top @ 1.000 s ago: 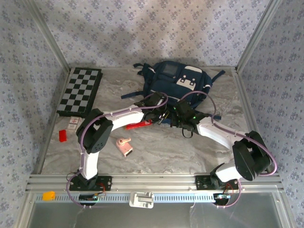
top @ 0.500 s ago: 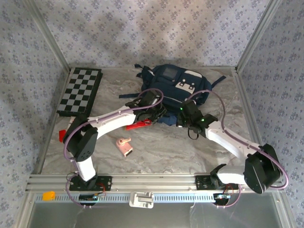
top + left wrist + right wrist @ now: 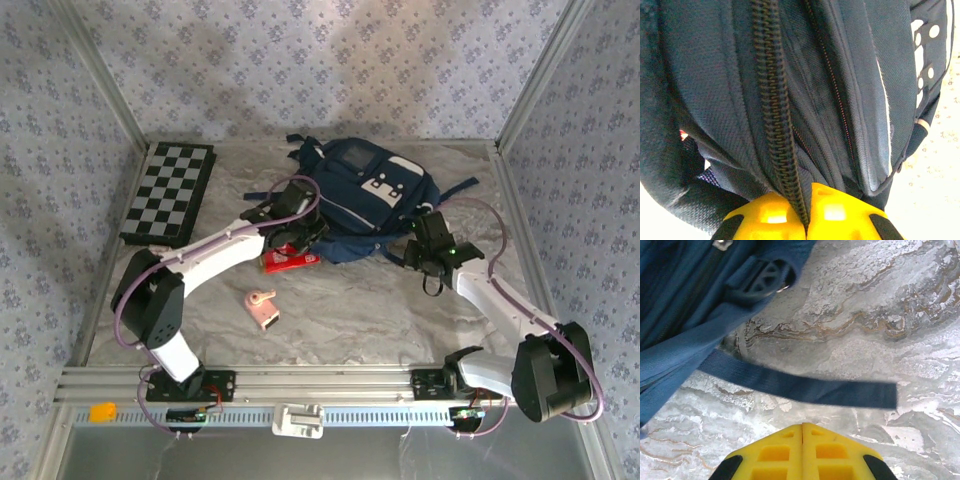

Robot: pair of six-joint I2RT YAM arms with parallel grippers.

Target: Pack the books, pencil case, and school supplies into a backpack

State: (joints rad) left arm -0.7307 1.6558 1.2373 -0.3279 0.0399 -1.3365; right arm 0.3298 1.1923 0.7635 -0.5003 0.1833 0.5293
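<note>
Navy backpack (image 3: 372, 195) fabric lies far-centre, its zip seam pinched by the clenched left gripper (image 3: 807, 210). The right gripper (image 3: 802, 432), clenched empty, hovers over a loose strap (image 3: 805, 389) on the marble. From above, the pencil case (image 3: 290, 261) lies against the backpack's near-left edge, the pink gadget (image 3: 262, 309) nearer.
</note>
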